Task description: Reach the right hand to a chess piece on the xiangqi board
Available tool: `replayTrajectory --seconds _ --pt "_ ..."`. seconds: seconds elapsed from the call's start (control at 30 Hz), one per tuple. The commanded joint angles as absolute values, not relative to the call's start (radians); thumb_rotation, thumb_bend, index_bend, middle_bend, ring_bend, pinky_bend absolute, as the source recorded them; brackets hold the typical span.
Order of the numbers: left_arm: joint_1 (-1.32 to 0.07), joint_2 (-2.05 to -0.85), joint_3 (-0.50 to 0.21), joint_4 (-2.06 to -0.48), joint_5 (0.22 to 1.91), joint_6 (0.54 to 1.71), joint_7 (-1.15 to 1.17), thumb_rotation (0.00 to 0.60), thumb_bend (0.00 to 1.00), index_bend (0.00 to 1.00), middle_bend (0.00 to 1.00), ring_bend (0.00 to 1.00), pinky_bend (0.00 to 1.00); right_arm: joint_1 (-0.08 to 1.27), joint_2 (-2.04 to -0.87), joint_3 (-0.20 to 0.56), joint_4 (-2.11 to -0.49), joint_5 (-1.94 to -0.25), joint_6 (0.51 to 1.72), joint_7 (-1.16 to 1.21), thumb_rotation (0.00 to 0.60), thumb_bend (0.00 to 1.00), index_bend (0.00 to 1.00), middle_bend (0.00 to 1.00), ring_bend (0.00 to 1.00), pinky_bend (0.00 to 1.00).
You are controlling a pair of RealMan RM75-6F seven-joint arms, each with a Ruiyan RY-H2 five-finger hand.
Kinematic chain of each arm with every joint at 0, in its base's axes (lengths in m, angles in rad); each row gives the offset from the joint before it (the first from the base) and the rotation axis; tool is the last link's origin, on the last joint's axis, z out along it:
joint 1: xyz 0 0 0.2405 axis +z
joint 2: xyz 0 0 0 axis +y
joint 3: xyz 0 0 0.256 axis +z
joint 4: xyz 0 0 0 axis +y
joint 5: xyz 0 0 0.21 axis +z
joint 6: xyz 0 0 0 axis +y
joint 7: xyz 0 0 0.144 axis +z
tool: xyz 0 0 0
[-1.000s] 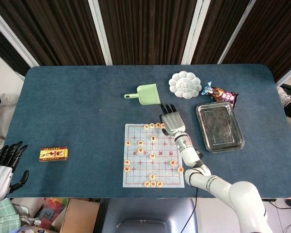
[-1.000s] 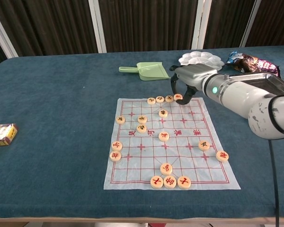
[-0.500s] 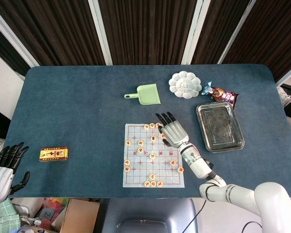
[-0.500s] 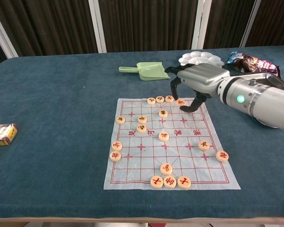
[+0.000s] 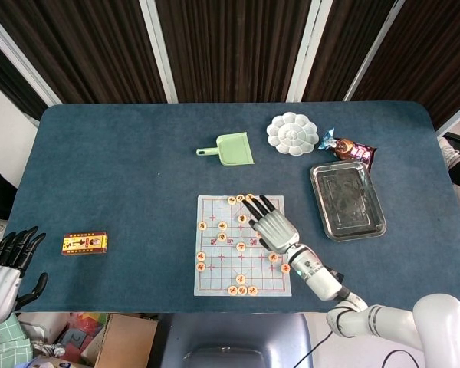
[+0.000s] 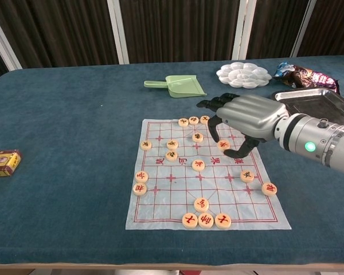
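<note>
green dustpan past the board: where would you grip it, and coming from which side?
Take the green dustpan by its short handle, the stub pointing toward the robot's left. It lies flat on the table, so I'd come down from above and pinch across the handle. The wide, thin scoop offers little to close on. The right hand hovers over the xiangqi board, nearest.

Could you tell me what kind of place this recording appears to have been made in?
Probably a robotics lab or data-collection room rather than a home. A table covered in blue cloth stands before dark curtained panels; unrelated props share it, a xiangqi board, green dustpan and metal tray. Cardboard boxes sit underneath.
</note>
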State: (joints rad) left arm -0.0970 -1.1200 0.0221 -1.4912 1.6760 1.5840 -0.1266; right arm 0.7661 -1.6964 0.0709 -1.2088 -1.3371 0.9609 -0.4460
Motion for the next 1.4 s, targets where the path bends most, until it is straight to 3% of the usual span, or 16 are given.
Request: replayTrajectory --seconds 0.03,0.77,1.4 --pt "-0.096 -1.119 0.023 -1.491 1.677 1.586 -0.129 0.6 0.44 0.0 0.0 0.0 0.0 0.764 -1.699 0.07 -1.204 -1.341 0.963 -0.446 0.6 0.49 0.64 0.09 0.0 0.0" --pt "-0.095 -1.117 0.022 -1.489 1.679 1.591 -0.142 0.6 0.44 0.0 0.0 0.0 0.0 0.757 -1.733 0.073 -1.145 -1.354 0.946 -0.437 0.6 0.49 0.63 0.09 0.0 0.0" --pt "-0.093 -1.118 0.022 -1.487 1.686 1.6 -0.148 0.6 0.44 0.0 0.0 0.0 0.0 0.743 -1.71 0.076 -1.176 -1.358 0.945 -0.457 0.6 0.49 0.52 0.09 0.0 0.0"
